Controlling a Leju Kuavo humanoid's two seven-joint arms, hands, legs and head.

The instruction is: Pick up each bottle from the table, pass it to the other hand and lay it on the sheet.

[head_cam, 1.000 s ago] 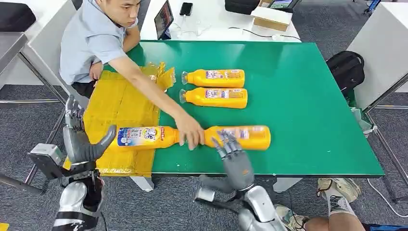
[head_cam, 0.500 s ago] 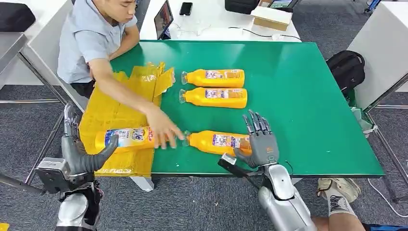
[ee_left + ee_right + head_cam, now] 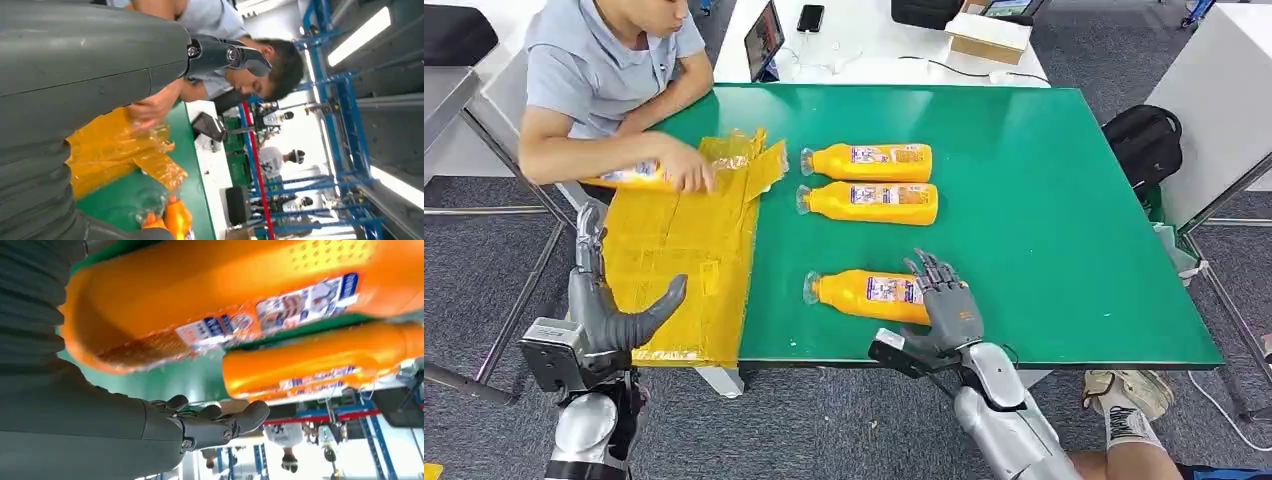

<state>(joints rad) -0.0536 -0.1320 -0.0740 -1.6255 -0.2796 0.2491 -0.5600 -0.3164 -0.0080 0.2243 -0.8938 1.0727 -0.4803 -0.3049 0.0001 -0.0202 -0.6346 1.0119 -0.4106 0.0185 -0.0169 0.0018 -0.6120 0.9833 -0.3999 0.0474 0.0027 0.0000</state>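
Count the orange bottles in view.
4: two side by side mid-table, one at the right hand near the front edge, one in the person's hand.

The head camera is looking down from high up at the green table. The left wrist camera is sitting close behind the left hand, looking sideways across the yellow sheet. The right wrist camera is peering very close at the near bottle. All are sharing the table.
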